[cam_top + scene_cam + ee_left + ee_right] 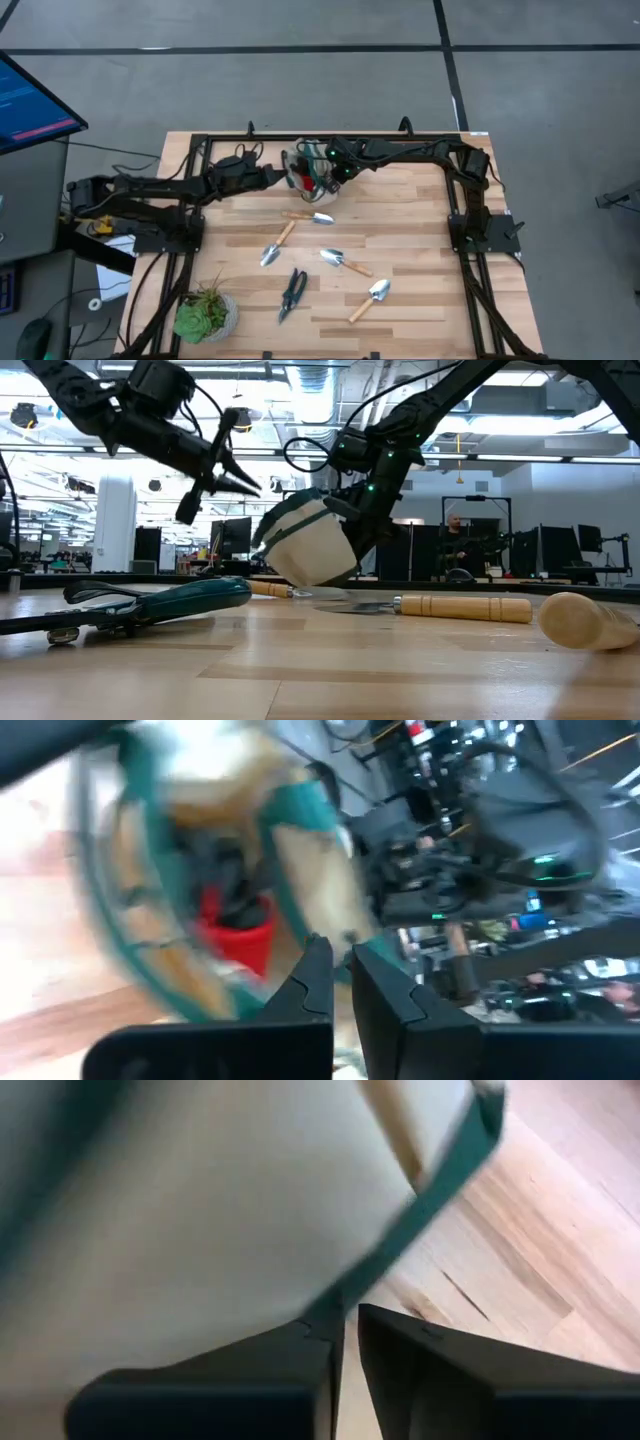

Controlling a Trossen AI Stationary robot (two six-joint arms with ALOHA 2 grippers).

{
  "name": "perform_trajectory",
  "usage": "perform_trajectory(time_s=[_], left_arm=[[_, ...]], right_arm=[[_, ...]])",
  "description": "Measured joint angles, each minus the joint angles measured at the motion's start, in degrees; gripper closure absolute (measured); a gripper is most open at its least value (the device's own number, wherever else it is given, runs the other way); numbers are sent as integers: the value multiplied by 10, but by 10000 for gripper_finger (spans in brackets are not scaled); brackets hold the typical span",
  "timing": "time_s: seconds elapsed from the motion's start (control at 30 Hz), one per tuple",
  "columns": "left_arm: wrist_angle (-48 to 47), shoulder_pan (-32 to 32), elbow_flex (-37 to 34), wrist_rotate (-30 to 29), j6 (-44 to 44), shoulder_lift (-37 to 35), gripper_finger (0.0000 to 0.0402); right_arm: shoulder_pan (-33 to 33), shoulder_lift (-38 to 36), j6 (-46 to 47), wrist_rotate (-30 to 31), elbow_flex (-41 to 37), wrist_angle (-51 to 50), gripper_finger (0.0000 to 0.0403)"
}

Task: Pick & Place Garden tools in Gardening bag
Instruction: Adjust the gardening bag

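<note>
The gardening bag (312,172) stands tilted at the table's far middle, cream with a green rim (305,545). A red-and-black item (235,925) lies inside it. My right gripper (345,1325) is shut on the bag's green trim at the bag's right side (352,510). My left gripper (252,486) is shut just left of the bag's mouth, clear of it in the low view. Several wooden-handled trowels (310,216) (275,245) (345,262) and dark-handled shears (292,293) lie flat on the table nearer the front. My right gripper pinches a strip of the bag's green trim (370,1275) between its two fingers, at the bag's right upper side. The bag leans over with its mouth up and toward the table's left. Whether its bottom (310,578) rests on the table, I cannot tell.
A potted green plant (205,315) stands at the near left corner. Another trowel (368,300) lies right of the shears. A black frame (200,150) runs around the table's edges. There is bare wood at the table's right side.
</note>
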Motion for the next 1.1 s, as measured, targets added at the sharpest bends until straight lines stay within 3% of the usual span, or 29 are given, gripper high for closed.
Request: perform_trajectory(time_s=[0.2,0.37,0.5,0.67,0.77,1.1], left_arm=[[-129,0,1,-31,16,-59,401],[-217,0,0,-60,15,-63,401],[-228,0,0,-76,15,-57,401],[-225,0,0,-81,15,-58,401],[-225,0,0,-80,15,-60,401],[-226,0,0,-61,15,-81,401]], right_arm=[[-15,2,-8,1,0,-21,396],[-24,1,-16,-3,0,-17,402],[-19,-49,-40,-47,4,16,402],[16,-93,-60,-49,46,93,402],[33,-54,-66,-50,88,113,402],[36,91,-78,-52,185,11,403]])
